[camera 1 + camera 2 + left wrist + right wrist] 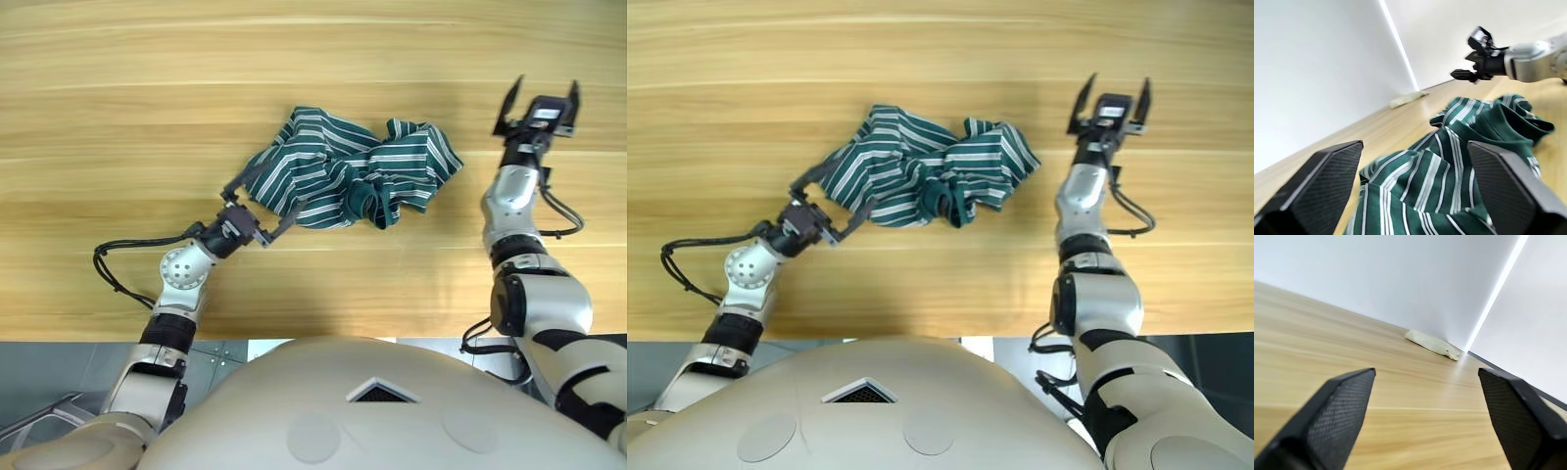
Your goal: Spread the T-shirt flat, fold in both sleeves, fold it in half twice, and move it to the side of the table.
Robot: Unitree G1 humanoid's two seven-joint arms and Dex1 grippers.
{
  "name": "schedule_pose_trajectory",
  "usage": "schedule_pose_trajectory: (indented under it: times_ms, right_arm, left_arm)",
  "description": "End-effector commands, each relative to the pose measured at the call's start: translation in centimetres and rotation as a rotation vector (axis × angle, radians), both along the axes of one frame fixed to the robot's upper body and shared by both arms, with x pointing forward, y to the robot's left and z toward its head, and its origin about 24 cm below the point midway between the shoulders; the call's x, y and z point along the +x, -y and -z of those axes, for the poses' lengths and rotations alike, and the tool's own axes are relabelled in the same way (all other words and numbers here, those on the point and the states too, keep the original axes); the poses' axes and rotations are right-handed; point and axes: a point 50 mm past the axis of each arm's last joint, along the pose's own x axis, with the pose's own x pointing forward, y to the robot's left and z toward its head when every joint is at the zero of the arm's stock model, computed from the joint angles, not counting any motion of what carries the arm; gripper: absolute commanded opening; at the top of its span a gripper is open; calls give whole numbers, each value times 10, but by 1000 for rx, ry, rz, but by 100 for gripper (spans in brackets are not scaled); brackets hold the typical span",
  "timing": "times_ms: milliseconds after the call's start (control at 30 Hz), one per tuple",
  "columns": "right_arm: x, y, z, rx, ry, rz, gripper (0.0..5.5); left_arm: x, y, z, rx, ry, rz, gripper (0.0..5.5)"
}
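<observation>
The left gripper (275, 191) is the closest thing, low on the near-left of the table (118, 98). Its two fingers are spread wide and hold nothing. They straddle the near-left edge of the T-shirt (353, 166), and striped cloth shows between them in the left wrist view. Whether either finger actually touches the fabric I cannot tell. The shirt, dark green with white stripes, lies in a crumpled heap around the middle of the table, bunched and twisted on itself. The right gripper (547, 84) is farther out and to the right, well apart from the shirt, over bare wood, its fingers likewise wide apart and empty.

Judging from that, the task is at its very start. Nothing is spread flat, no sleeve is folded in, neither halving is done, and the shirt is not at the side of the table. The step in hand looks like taking the near-left edge to pull the heap open.

Hard to read: which bulge is a sleeve, where the collar and hem run, and whether the shirt lies face up or down, as the bundle hides all of that. A pale lump (1432, 343) lies far off where the surface meets the wall; it could be cloth, but I cannot make out what it is
</observation>
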Motion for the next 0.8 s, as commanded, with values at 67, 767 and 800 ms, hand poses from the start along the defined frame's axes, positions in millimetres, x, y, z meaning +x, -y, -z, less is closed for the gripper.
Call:
schedule_pose_trajectory:
  times_ms: [67,767,800]
  right_arm:
    - [-11,-26,-7,-260,26,-266,388]
    - [-15,-52,-21,-428,58,-371,388]
    - [-15,-53,-20,-427,55,-370,388]
  left_arm:
    - [-15,-13,-7,120,7,29,401]
    - [-13,-7,12,824,134,37,401]
    - [-12,-7,12,817,133,27,401]
